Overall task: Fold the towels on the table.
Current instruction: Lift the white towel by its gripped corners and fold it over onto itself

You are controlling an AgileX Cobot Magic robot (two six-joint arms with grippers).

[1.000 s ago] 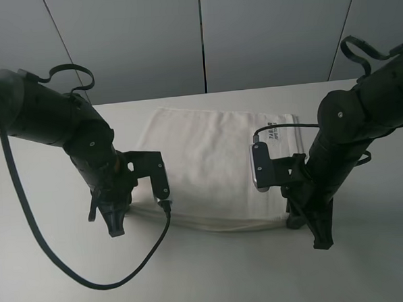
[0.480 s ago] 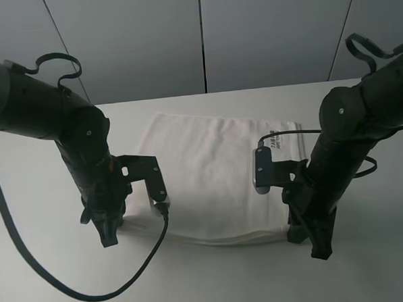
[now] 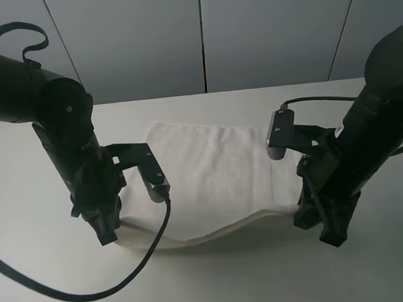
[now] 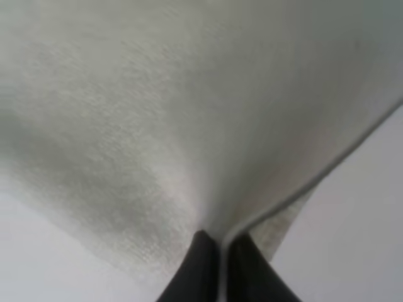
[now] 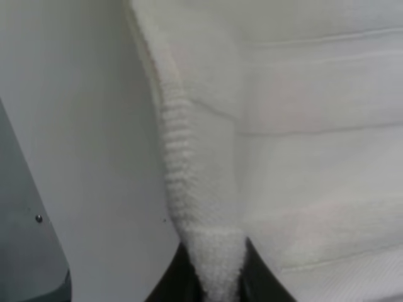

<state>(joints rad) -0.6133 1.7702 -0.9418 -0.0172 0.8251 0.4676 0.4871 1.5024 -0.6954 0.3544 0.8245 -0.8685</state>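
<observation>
left gripper (image 4: 219, 244): closed, with the towel's (image 3: 209, 167) near left corner nipped between its tips.
right gripper (image 5: 214, 253): closed on the near right corner, with a thick hemmed fold bunched between its tips.
towel: it lies on the table (image 3: 384, 277) between our two arms. the near edge is held up and the far part lies flat.
held edge: it runs side to side from one gripper to the other and sags in the middle. we cannot tell whether the sag touches the table.
nearer arm: neither, since each holds its own corner.
what the move turns on: the rest of the cloth lies beyond both grippers, toward the table's far side.
next, as we judge it: carry both corners level over the flat part to the far edge.
risk: uneven travel could skew the fold.
</observation>
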